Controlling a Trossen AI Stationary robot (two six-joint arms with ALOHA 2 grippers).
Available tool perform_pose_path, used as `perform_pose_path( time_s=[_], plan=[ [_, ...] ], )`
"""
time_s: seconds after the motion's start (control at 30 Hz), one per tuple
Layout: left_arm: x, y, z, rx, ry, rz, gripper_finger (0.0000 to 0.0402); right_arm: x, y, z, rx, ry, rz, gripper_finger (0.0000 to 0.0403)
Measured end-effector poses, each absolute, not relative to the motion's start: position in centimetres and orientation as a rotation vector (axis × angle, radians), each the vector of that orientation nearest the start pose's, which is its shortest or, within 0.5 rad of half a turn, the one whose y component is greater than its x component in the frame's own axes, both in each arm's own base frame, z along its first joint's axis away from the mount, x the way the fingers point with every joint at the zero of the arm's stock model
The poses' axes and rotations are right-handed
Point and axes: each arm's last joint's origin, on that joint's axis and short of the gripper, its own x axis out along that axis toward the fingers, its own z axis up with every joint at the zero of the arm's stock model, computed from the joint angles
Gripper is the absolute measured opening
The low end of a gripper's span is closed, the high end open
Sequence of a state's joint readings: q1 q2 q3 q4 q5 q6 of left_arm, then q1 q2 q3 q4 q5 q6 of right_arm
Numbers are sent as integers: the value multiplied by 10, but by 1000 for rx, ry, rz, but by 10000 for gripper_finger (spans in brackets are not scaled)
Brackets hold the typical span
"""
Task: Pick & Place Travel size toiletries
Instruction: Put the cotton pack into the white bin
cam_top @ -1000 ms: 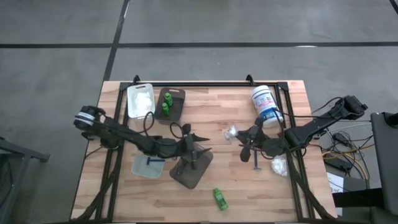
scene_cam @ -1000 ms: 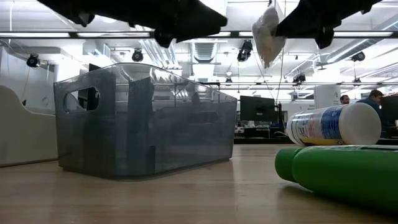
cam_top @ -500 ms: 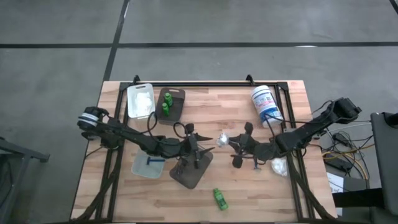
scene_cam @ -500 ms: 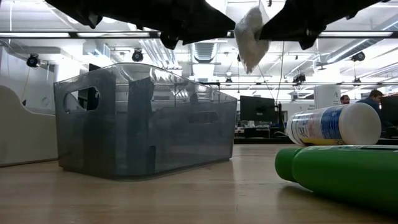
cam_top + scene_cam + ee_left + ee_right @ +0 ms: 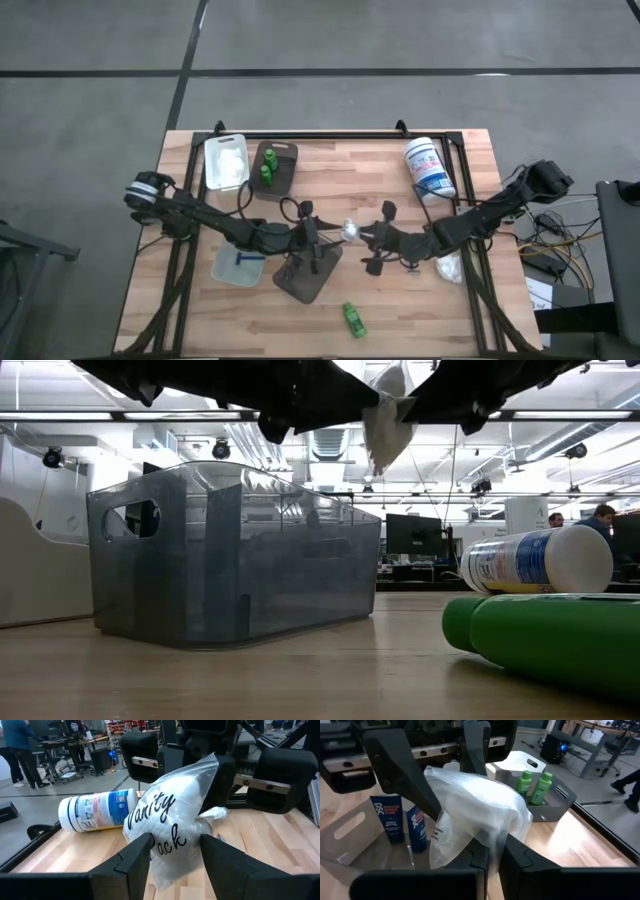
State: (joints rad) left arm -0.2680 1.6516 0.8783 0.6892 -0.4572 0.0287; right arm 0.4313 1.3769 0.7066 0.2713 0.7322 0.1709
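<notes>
Above mid-surface: both claws meet
Right claw (image 5: 362,237): clamped on white packet (image 5: 349,229)
Left claw (image 5: 172,851): fingers spread around packet
Green bottle (image 5: 353,319): near front edge

Count, placed relative to the white tub (image 5: 428,168), which lies on its side: one tub.

Green bottles: three. Two stand in the dark tray (image 5: 274,168) well left of the tub; one lies loose (image 5: 353,319) nearer the front edge.

White packets: two certain, one held mid-table (image 5: 349,229), one (image 5: 448,265) in front of the tub; possibly more in the white tray (image 5: 225,162).

Blue sticks: two (image 5: 402,823).

Trays: four.
</notes>
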Motion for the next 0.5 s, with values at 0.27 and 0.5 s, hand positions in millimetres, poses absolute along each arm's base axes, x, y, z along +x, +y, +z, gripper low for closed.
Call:
perform_pose_path(
  time_s=[0.27, 0.5],
  plan=[
    [342, -81, 227, 67, 119, 188, 128, 264, 99, 224, -66, 308, -323, 25],
    [342, -81, 227, 67, 121, 189, 46, 264, 99, 225, -63, 307, -321, 36]
  ],
)
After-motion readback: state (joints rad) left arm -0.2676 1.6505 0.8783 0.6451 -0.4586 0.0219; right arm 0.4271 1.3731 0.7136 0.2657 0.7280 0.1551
